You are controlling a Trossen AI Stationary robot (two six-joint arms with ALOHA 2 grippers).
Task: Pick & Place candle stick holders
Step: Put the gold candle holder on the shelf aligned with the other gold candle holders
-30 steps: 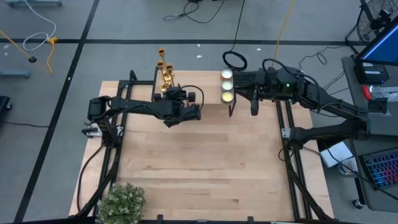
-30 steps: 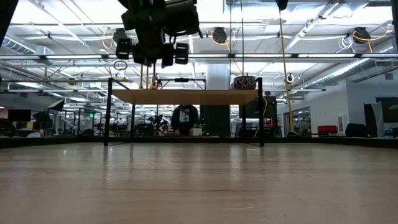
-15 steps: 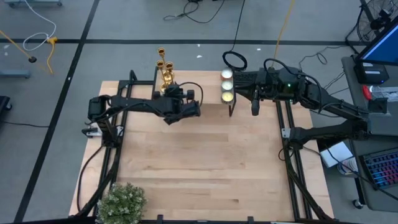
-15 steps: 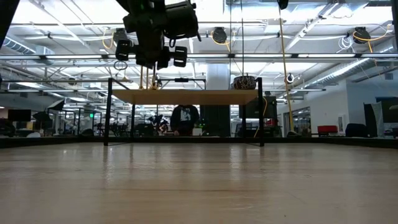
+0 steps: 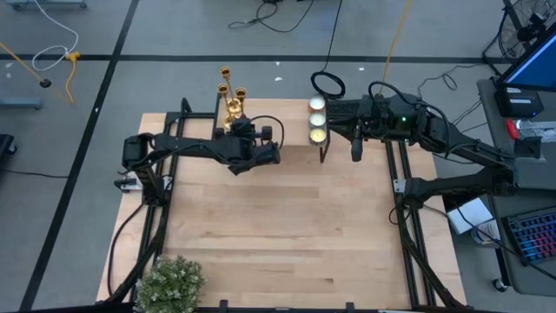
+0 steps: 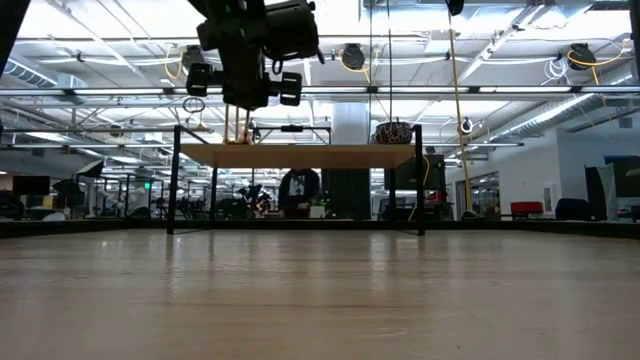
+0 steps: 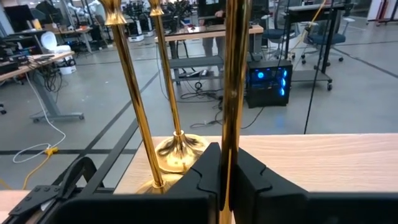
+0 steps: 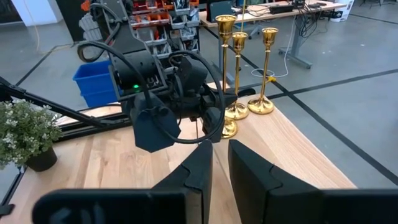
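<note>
Overhead, the left gripper [image 5: 236, 130] hides its own fingers, but the left wrist view shows them pinched tight on the nearest candle stick holder [image 7: 234, 93]. The jaws were still apart a second ago. The two other holders [image 7: 134, 112] stand just beyond that gripper at the table [image 5: 287, 226] edge: thin shiny gold stems, flared round bases. The right gripper [image 8: 219, 163] hovers opposite, nearly closed, holding nothing.

In the high view you have open table [image 5: 287, 226] across the whole centre and lower frame. Upper centre is crowded: the candle stick holders [image 5: 231, 100], the candles [image 5: 317, 120] and a small stand, I think. The potted plant [image 5: 169, 283] blocks the lower left corner.
</note>
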